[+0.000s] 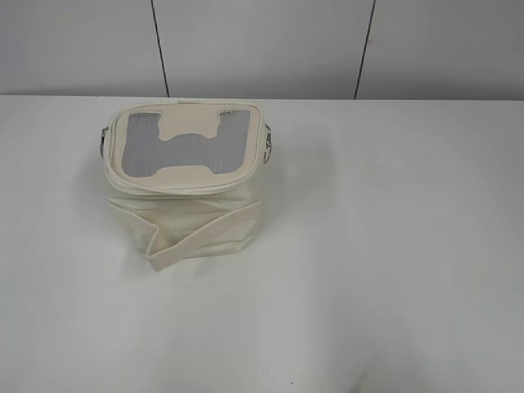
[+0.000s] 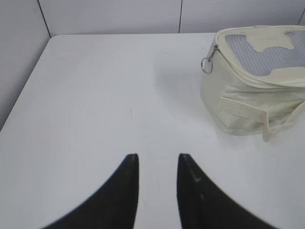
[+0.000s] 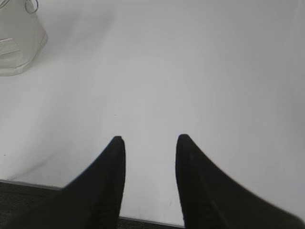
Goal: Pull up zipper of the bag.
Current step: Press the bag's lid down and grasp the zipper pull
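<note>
- Left gripper (image 2: 157, 162): 2 dark fingers spread with a gap between them, holding nothing, above bare white table (image 2: 105, 95), well apart from the bag.
- Bag (image 1: 187, 184): cream, boxy, standing upright on the table, left of centre in the exterior view; top panel shows a grey window with an H-shaped patch (image 1: 190, 141).
- Zipper (image 1: 176, 187): cream track round the top rim; a ring pull (image 2: 206, 65) hangs at the left end (a second metal fitting sits at the right end).
- Strap (image 1: 205, 233): flat, lying slantwise across the front.
- Right gripper (image 3: 148, 143): fingers spread, holding nothing, near the table's front edge, far from the bag.
</note>
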You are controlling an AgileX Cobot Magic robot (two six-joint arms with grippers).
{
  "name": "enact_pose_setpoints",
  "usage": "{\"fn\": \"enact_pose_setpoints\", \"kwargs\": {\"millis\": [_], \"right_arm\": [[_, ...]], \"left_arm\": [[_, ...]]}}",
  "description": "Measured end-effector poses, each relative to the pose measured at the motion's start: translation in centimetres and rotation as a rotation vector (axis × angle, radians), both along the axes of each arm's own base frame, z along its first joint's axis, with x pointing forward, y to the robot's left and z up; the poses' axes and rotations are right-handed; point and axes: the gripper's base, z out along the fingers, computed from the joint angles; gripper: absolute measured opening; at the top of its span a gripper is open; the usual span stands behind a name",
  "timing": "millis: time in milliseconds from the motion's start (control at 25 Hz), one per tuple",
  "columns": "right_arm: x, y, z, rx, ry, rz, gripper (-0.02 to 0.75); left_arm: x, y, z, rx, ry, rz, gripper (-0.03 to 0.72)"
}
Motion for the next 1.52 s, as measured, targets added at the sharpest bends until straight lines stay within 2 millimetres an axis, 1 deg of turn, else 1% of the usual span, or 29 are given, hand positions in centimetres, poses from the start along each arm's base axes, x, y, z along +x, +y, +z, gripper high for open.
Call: {"fn": "enact_pose_setpoints", "kwargs": {"millis": [960,1120,1200,1280,1320,1360,1440,1480,1520], "right_arm": [[0.0,0.0,0.0,0.000,0.000,0.000,0.292],[0.0,0.5,0.1,0.050,-0.002,0.034,0.292],[0.1,1.0,0.5,0.094,-0.014,0.078,0.292],[1.1,2.0,1.4,0.137,-0.001,0.175,0.292],[1.9,2.6,1.9,0.152,-0.004,0.235,0.292],[3.0,3.1,2.4,0.150,0.004,0.289,0.292],[6.2,4.1,3.4,0.186,0.008,0.374,0.292],[7.9,4.5,3.8,0.170,-0.005,0.405,0.292],[9.9,4.9,3.8,0.165,0.011,0.440,0.292]], "left_arm": [[0.0,0.0,0.0,0.000,0.000,0.000,0.216],[0.0,0.0,0.0,0.000,0.000,0.000,0.216],[0.0,0.0,0.0,0.000,0.000,0.000,0.216],[0.0,0.0,0.0,0.000,0.000,0.000,0.216],[0.0,0.0,0.0,-0.001,0.000,-0.001,0.216],[0.0,0.0,0.0,-0.002,0.000,-0.001,0.216],[0.0,-0.1,0.0,-0.006,0.000,-0.004,0.216],[0.0,-0.1,0.0,-0.006,0.000,-0.005,0.216],[0.0,-0.1,0.0,-0.008,0.000,-0.006,0.216]]}}
